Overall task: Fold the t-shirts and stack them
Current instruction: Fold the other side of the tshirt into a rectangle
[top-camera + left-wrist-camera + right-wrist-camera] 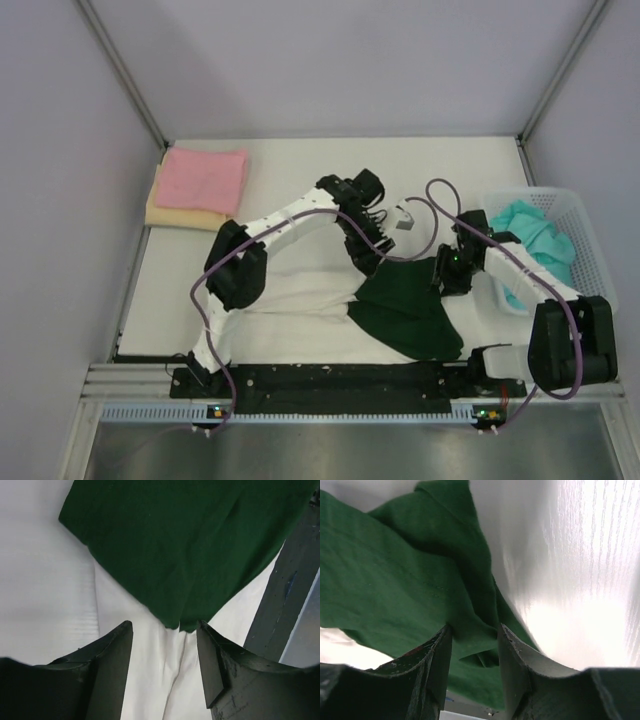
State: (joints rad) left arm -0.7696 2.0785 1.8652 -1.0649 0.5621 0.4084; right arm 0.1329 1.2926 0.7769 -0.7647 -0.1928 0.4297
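Observation:
A white t-shirt (295, 296) with a dark green sleeve (410, 312) lies spread at the table's front middle; no print shows. My left gripper (362, 262) stands low over the seam where white meets green, jaws apart with creased white cloth (165, 670) between them and the green part (175, 545) just ahead. My right gripper (445, 272) is at the sleeve's far right edge, part open and closing on a bunched fold of green cloth (480, 645). A pink tee (205, 178) lies folded on a pale yellow one (175, 215) at the back left. A teal tee (535, 230) sits in the basket.
The white mesh basket (585, 215) stands at the right edge beside my right arm. Purple cables loop over both arms. A small white block (404, 220) sits by the left wrist. The black rail (330, 378) runs along the near edge.

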